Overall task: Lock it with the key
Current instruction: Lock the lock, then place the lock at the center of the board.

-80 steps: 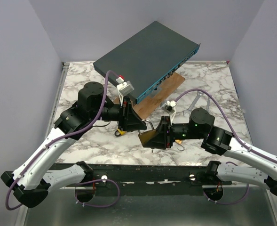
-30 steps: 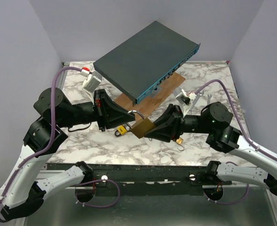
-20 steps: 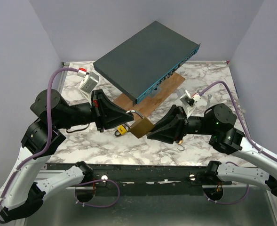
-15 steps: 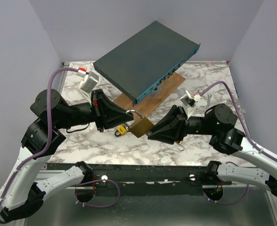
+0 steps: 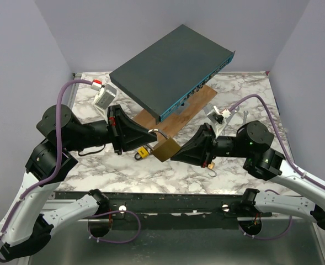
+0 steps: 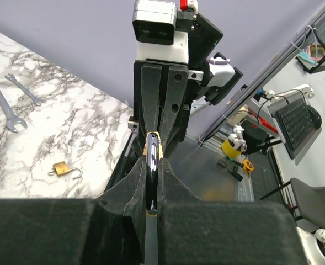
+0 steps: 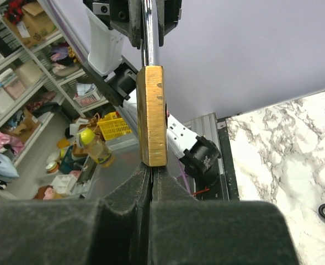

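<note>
One padlock [image 5: 166,150] (midair), shackle [image 7: 149,55] twd L end effector [image 5: 153,134]

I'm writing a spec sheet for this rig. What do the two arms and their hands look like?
The left arm and right arm have white tube-like links and black joints. The left hand and right hand are black, with two tapering fingers. A purple cable runs to a white camera box on each wrist; the left box carries a red part.
</note>
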Tool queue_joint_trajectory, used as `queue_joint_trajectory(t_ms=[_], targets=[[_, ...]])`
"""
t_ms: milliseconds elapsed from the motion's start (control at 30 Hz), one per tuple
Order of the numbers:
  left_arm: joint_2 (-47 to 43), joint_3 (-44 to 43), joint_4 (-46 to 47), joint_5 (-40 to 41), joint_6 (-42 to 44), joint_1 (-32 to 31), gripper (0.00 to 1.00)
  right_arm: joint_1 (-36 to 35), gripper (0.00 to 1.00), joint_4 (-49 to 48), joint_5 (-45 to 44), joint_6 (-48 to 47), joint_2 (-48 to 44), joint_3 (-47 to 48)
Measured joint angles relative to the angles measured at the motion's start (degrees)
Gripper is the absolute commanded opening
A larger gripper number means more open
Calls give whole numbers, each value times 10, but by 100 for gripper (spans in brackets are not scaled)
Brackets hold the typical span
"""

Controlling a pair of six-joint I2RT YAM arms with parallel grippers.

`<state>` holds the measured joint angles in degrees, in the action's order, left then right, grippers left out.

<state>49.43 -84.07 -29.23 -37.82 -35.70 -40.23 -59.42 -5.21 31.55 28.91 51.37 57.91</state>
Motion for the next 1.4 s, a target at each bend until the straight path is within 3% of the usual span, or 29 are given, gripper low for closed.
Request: queue_joint_trajectory(t_ms=[200,533,633,733,933,1133,1400], targets=[[-3,8,-2,2,3,2,0,0,1,11,-17,-2,-7,-10],[-25,37,8,-8,4,100,0,1,1,90,-73,-5,-62,-94],[-48,96,32,-12,-4,106,0,1,1,133,-146,-2,-72,-100],[-80,210,64,-17,-24,106,0,1,1,169,-235,10,-66,-102],[-90,411,134,-6,-69,107,0,15,1,220,-392,60,19,-117],[-50,583,281,26,-138,95,0,85,1,217,-410,103,71,-170],[159,629,507,58,-196,41,0,138,1,144,-371,122,139,-193]])
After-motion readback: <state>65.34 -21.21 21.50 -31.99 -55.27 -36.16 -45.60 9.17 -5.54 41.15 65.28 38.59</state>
